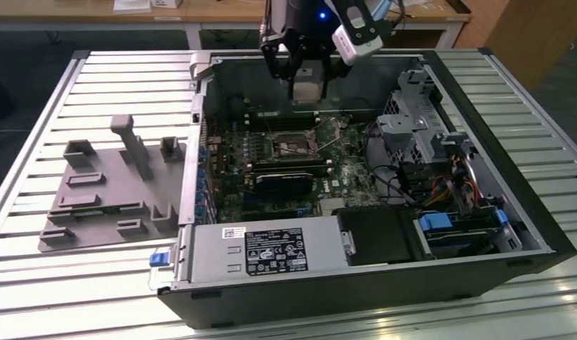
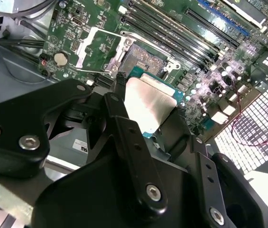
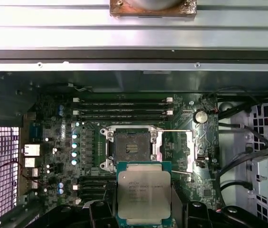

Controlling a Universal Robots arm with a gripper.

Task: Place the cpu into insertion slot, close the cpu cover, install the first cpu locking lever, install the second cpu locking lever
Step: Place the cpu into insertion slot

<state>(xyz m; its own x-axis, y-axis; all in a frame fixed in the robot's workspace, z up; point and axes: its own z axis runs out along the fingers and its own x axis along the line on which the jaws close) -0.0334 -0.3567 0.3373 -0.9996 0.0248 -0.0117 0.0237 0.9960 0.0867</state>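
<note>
My gripper (image 1: 305,79) hangs over the far side of the open computer case, shut on the cpu (image 1: 305,91). In both wrist views the cpu (image 3: 144,194) (image 2: 145,105) shows its silvery top between the black fingers (image 2: 119,88), held above the motherboard and a little short of the insertion slot (image 3: 131,147) (image 2: 145,59). The slot is bare and dark. The cpu cover (image 3: 179,152) (image 2: 98,50) is swung open beside it, with thin locking levers (image 3: 176,130) standing free. The slot (image 1: 293,145) also shows in the exterior view, below the gripper.
Long black memory slots (image 3: 124,108) run next to the socket. Case walls (image 1: 205,142), a drive cage with cables (image 1: 421,131) and a power supply (image 1: 260,255) surround the board. A grey fixture tray (image 1: 109,191) lies on the slatted table at the exterior view's left.
</note>
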